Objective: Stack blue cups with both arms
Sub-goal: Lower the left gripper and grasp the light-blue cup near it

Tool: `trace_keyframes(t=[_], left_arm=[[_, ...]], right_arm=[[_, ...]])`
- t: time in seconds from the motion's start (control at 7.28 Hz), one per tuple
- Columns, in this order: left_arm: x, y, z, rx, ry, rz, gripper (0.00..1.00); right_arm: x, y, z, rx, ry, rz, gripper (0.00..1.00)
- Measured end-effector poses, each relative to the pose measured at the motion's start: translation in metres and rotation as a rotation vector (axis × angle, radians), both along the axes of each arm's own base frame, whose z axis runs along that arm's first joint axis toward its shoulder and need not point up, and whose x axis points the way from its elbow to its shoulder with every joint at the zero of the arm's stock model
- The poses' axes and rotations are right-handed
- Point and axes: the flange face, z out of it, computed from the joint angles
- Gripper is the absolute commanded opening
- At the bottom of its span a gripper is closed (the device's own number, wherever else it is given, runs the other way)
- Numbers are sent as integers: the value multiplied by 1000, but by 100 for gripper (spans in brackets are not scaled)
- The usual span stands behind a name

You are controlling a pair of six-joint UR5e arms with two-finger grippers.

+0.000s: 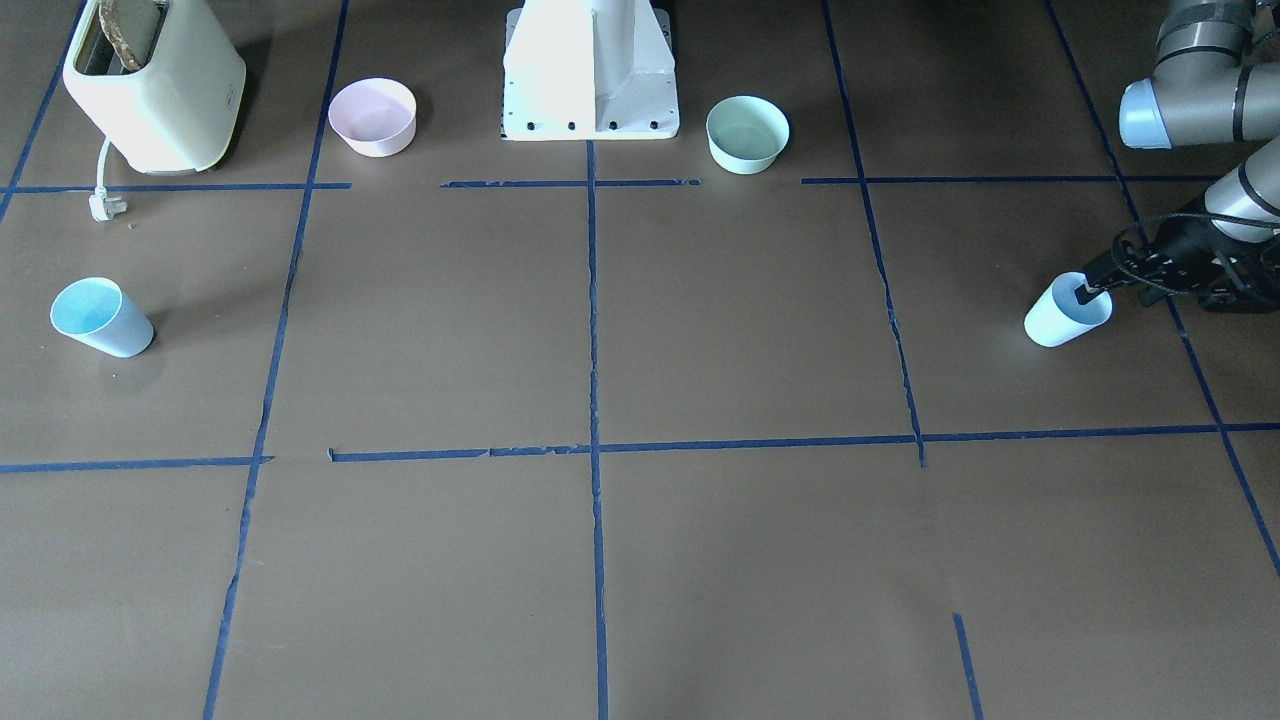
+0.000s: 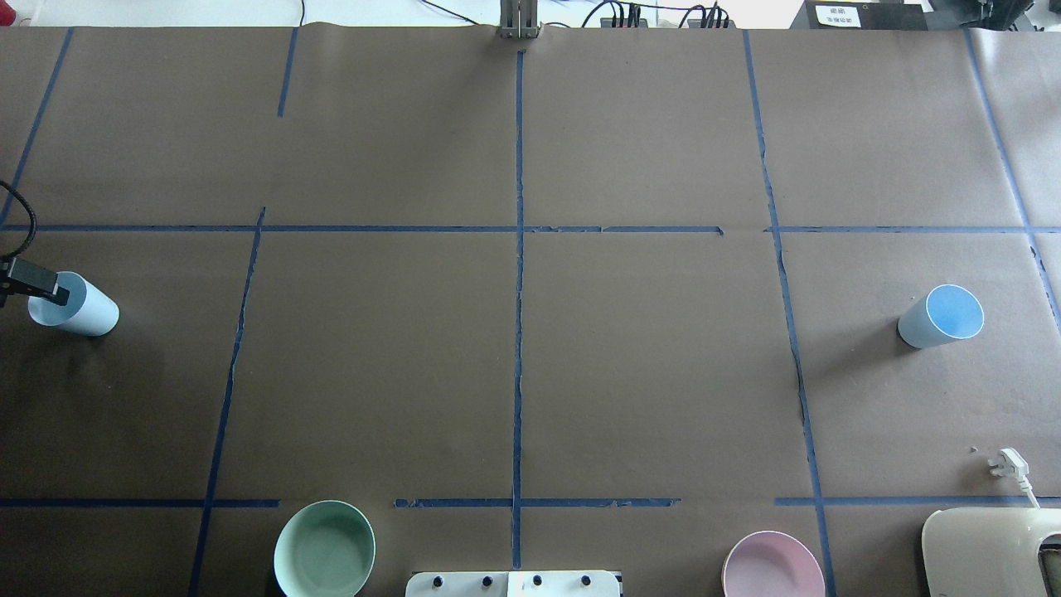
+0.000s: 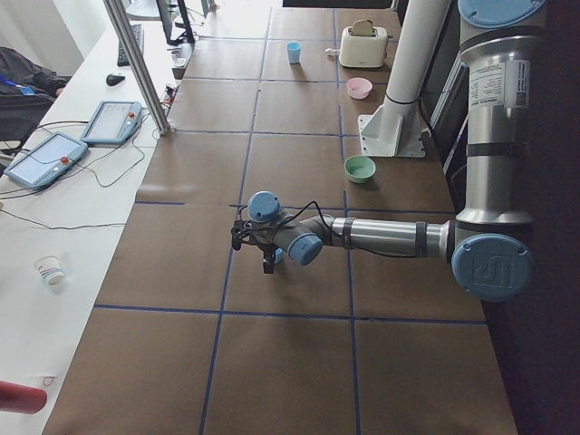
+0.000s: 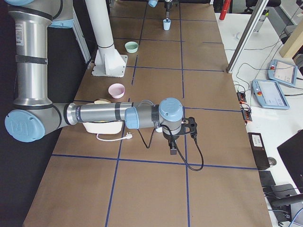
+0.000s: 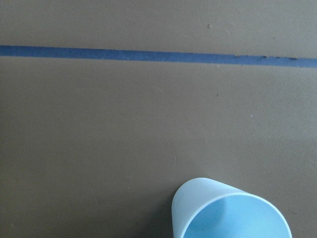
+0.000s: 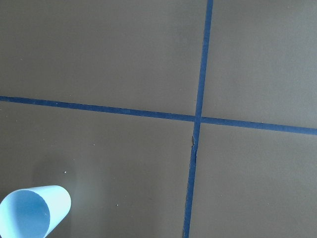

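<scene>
One blue cup (image 1: 1062, 318) stands at the table's end on my left side; it also shows in the overhead view (image 2: 83, 309) and the left wrist view (image 5: 230, 215). My left gripper (image 1: 1112, 285) hangs over its rim with one finger (image 1: 1085, 293) reaching into its mouth, and looks open. The cup rests on the table. The other blue cup (image 1: 100, 318) stands alone at the opposite end, also in the overhead view (image 2: 941, 317) and the right wrist view (image 6: 34, 210). My right gripper (image 4: 173, 147) shows only in the exterior right view; it is open.
A cream toaster (image 1: 150, 85) with a bread slice and a loose plug (image 1: 103, 205) stands near the lone cup. A pink bowl (image 1: 372, 116) and a mint-green bowl (image 1: 747, 133) flank the white pedestal (image 1: 590, 75). Blue tape lines cross the brown table.
</scene>
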Motion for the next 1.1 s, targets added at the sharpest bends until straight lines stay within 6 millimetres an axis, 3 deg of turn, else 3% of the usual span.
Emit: trace_keyframes(t=[0.14, 0.27, 0.55, 0.69, 0.82, 0.96, 1.1], left_arm=[[8, 1, 5, -9, -2, 13, 24], [12, 2, 7, -17, -3, 19, 4], [14, 4, 7, -23, 3, 24, 0], [14, 4, -2, -31, 28, 34, 0], [14, 5, -25, -58, 72, 41, 0], [16, -1, -67, -99, 103, 25, 0], [23, -15, -129, -134, 118, 0, 0]], right_arm=[[0, 0, 0, 1, 0, 0, 100], [0, 0, -1, 1, 0, 0, 100], [0, 0, -4, 6, -3, 0, 100], [0, 0, -7, 10, -4, 0, 100], [0, 1, -7, 10, -5, 0, 100], [0, 1, -6, 8, -5, 0, 100], [-1, 2, -6, 6, -8, 0, 100]])
